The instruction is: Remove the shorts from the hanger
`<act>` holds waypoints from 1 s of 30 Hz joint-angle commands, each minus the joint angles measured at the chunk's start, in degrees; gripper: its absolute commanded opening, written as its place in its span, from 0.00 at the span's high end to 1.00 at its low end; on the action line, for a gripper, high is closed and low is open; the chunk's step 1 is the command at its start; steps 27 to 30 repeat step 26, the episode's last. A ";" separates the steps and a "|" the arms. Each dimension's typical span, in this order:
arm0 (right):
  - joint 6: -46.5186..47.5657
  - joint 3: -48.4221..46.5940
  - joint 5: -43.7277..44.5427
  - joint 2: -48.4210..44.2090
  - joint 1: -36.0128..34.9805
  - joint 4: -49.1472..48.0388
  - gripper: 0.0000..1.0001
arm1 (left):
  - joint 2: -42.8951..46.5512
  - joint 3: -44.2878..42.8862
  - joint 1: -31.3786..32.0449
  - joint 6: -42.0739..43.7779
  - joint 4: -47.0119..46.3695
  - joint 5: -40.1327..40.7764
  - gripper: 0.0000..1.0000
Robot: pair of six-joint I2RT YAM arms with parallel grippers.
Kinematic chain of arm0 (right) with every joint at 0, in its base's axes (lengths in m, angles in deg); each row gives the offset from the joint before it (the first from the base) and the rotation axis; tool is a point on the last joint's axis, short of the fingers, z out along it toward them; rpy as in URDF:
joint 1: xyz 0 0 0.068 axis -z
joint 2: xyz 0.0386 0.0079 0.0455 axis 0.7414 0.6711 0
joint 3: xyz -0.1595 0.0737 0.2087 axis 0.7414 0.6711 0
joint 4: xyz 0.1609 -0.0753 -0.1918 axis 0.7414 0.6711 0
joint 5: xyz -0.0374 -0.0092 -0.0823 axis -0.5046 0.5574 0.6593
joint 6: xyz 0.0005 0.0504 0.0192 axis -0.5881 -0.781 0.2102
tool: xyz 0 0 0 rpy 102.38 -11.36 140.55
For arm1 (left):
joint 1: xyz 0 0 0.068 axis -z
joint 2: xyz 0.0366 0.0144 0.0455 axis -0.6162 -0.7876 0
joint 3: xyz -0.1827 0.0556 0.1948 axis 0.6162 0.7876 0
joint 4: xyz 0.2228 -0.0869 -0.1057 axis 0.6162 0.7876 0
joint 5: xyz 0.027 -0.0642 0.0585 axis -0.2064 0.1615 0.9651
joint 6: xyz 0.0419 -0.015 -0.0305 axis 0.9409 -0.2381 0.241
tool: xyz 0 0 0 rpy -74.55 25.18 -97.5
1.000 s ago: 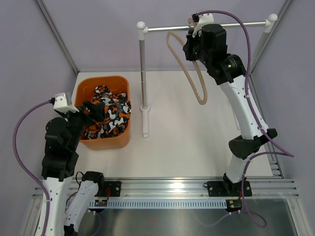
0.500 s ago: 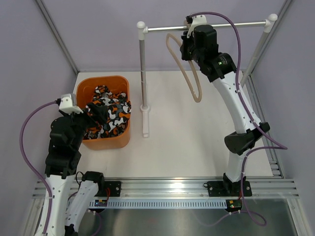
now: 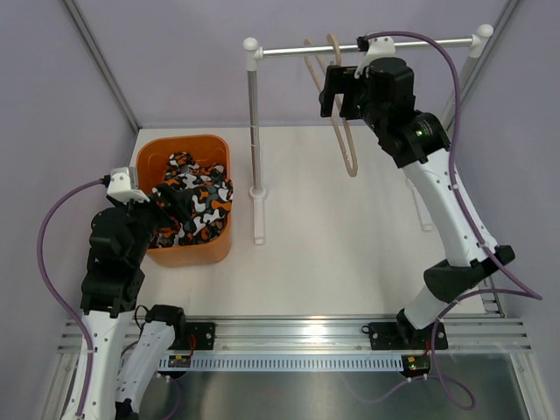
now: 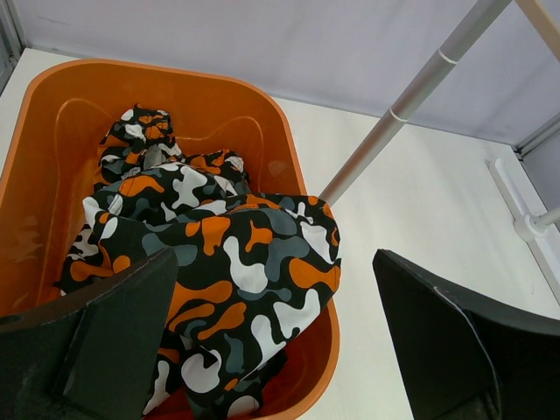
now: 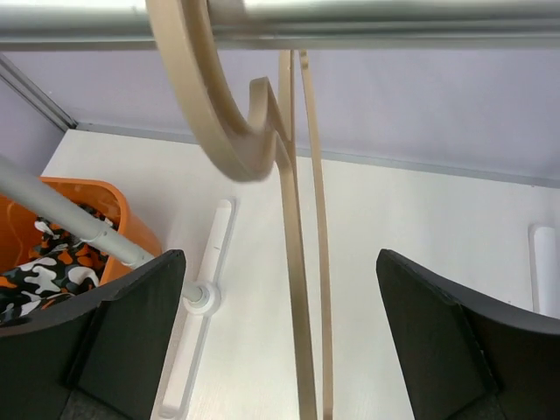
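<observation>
The camouflage shorts (image 3: 194, 206) (image 4: 223, 262) lie crumpled in the orange bin (image 3: 180, 143), off the hanger. The pale wooden hanger (image 3: 350, 162) hangs bare by its hook (image 5: 210, 118) from the metal rail (image 3: 394, 44). Its two thin strips (image 5: 296, 289) drop down between my right fingers without touching them. My right gripper (image 3: 338, 93) (image 5: 280, 337) is open just in front of the hanger, under the rail. My left gripper (image 3: 170, 205) (image 4: 273, 337) is open and holds nothing, hovering over the near edge of the bin above the shorts.
The rail rests on a white-jointed upright post (image 3: 255, 157) with a flat foot (image 5: 197, 332) on the table, right of the bin. A second post (image 3: 455, 96) slants down at the far right. Grey walls close in the left, back and right sides.
My right gripper went from shut on the hanger to open. The hanger now hangs from the rail, turned edge-on. The left arm hardly moved.
</observation>
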 commanded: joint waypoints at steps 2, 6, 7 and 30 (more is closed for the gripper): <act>-2.31 5.10 2.06 -11.30 0.14 -3.31 0.00 | 0.15 0.66 0.20 1.03 -2.75 -1.87 0.01; -5.47 17.46 3.11 -20.70 0.14 -4.63 0.01 | 0.50 0.83 0.29 0.86 -2.05 -2.56 0.01; -7.13 20.38 2.59 -25.07 0.14 -5.33 0.01 | 0.59 0.83 0.29 0.86 -1.61 -3.00 0.01; -16.55 66.55 4.60 -64.93 0.14 -6.74 0.00 | 3.49 4.61 0.90 1.65 0.94 -6.43 0.01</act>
